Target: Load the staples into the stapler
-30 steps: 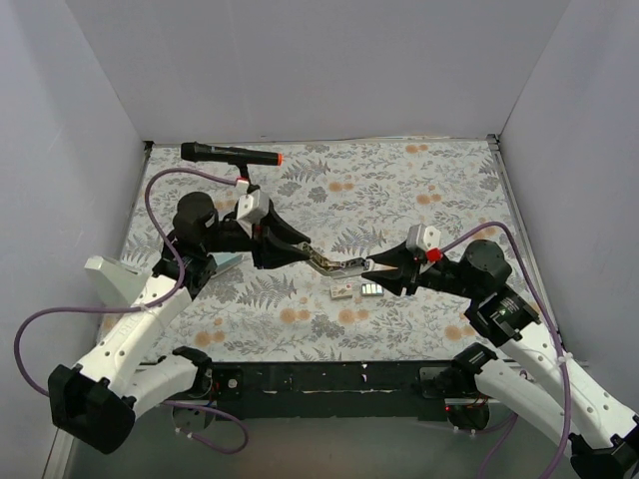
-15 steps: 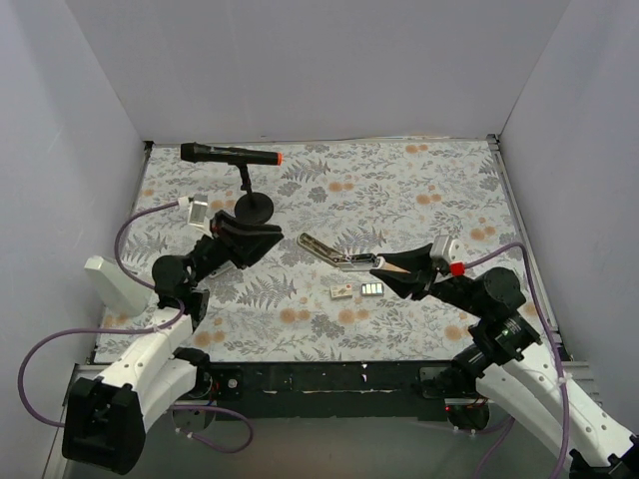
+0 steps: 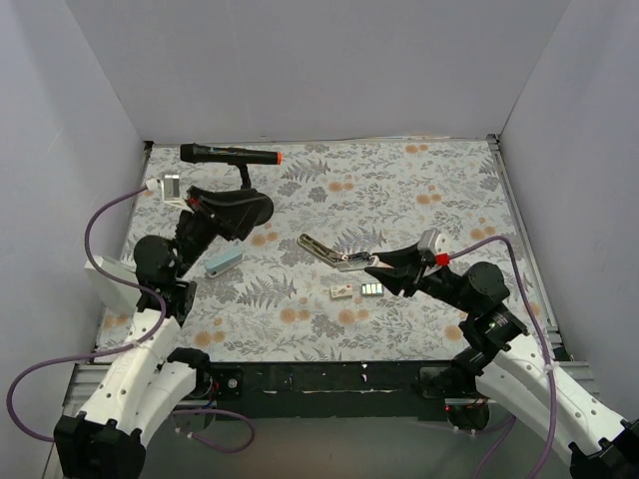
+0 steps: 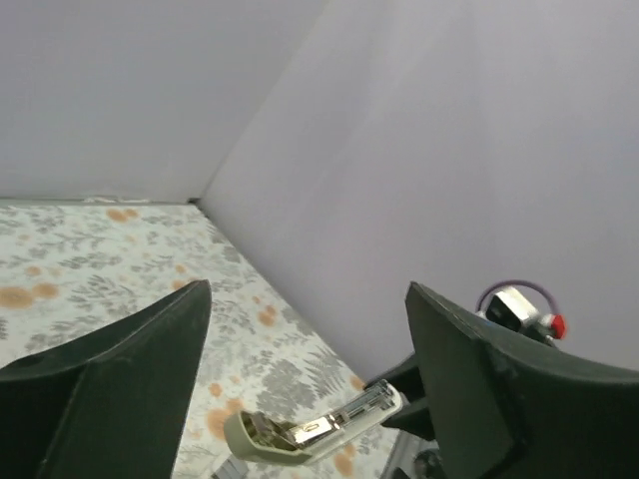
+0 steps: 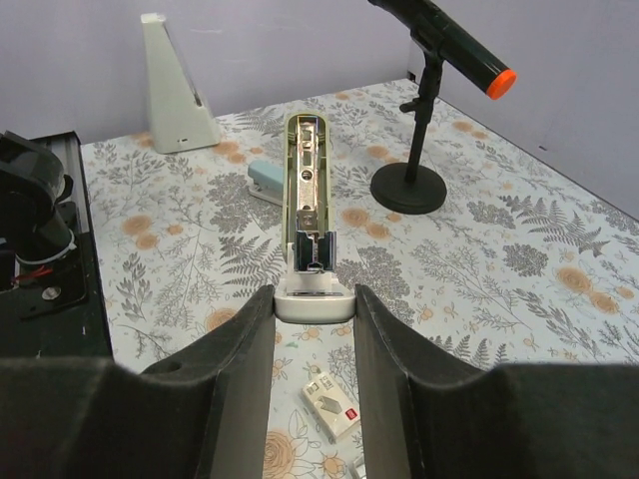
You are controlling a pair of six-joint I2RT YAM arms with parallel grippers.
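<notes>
The pale olive-green stapler (image 3: 332, 253) lies open with its silver metal channel facing up (image 5: 306, 180). My right gripper (image 3: 379, 265) is shut on its near whitish end (image 5: 314, 299), one finger on each side. The left gripper (image 3: 250, 211) is raised at the far left, well away from the stapler, and its jaws stand wide open and empty (image 4: 308, 299). In the left wrist view the stapler (image 4: 315, 435) shows low between its fingers, far off. The staples (image 3: 371, 289) and their small box (image 3: 342, 291) lie on the mat just in front of the stapler; the box (image 5: 329, 401) sits below my right fingers.
A light blue bar (image 3: 224, 262) lies on the floral mat left of the stapler. A black microphone (image 3: 230, 155) on a round-based stand (image 5: 409, 188) is at the back left. A white wedge-shaped block (image 3: 110, 284) stands at the left edge. Grey walls enclose the table.
The left gripper let go of the stapler's far end, drew back up and to the left, and opened wide. The right gripper kept its hold on the stapler and shifted slightly.
</notes>
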